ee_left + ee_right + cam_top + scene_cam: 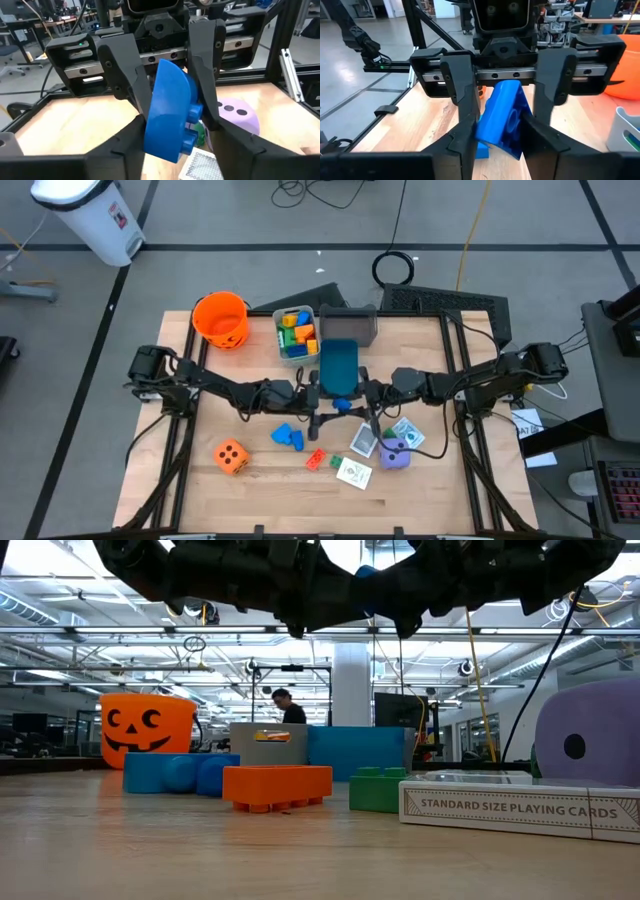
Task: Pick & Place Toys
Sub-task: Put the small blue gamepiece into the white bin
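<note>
The wooden table bears an orange die, blue blocks, cards, a purple die.

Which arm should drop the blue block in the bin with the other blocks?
Probably left. The left gripper and right gripper both meet at the blue block, but that bin sits on the left arm's side.
</note>
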You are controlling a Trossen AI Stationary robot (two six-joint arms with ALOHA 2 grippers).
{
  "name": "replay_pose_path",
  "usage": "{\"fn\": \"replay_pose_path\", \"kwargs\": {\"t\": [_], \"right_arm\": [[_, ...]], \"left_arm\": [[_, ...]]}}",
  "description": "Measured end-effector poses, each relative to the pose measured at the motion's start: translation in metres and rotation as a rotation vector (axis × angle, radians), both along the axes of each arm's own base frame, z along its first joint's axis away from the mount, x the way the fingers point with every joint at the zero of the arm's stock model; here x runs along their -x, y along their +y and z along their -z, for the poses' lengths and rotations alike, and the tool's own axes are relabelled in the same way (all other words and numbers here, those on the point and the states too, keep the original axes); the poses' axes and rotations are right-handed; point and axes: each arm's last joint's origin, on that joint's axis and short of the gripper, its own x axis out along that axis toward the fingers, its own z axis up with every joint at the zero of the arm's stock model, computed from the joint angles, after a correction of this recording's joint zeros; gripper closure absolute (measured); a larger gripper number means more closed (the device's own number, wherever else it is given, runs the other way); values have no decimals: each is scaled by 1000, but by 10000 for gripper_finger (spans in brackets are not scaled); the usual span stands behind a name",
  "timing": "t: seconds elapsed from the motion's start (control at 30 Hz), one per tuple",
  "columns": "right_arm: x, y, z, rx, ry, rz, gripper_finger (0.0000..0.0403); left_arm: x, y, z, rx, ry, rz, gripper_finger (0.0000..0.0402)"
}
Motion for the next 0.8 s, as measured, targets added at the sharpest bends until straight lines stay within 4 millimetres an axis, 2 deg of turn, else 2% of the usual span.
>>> {"fn": "replay_pose_path", "kwargs": {"t": [0.27, 0.33, 0.6, 0.8], "right_arm": [[1, -1, 3, -29, 24, 34, 242], [1, 0, 3, -23, 25, 35, 224], [2, 0, -1, -77, 8, 22, 144], [8, -2, -9, 11, -17, 30, 104]], "left_arm": [[0, 1, 1, -10, 8, -3, 218], [0, 1, 1, -6, 6, -6, 244], [0, 1, 0, -9, -3, -11, 279], [0, 1, -3, -6, -21, -13, 283]]}}
